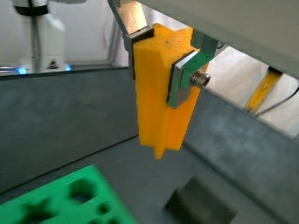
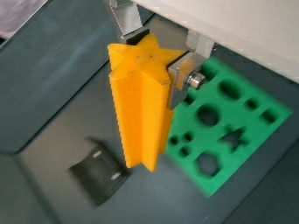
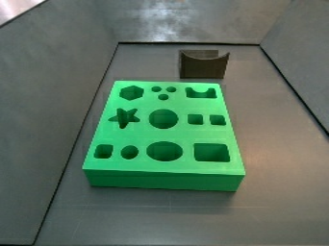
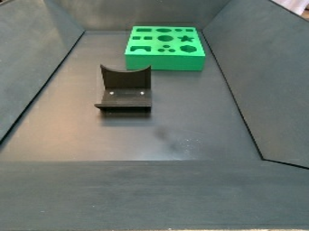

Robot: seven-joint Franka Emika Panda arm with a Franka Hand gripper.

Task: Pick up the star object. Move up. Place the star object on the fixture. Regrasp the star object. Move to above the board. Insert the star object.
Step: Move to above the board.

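Gripper (image 2: 177, 77) is clamped on the upper end of the star object (image 2: 138, 105), hanging tilted above the floor, so you should lower it slowly, bringing it vertical, into the star-shaped hole of the board, not toward the fixture.

Even, soft overhead light with faint shadows; wrist views slightly blurred, side views sharper, with some glare on the back wall

Gripper (image 2: 163, 66) — metal plates — on the matt plastic star object (image 2: 140, 105), above matt grey floor (image 4: 169, 135)
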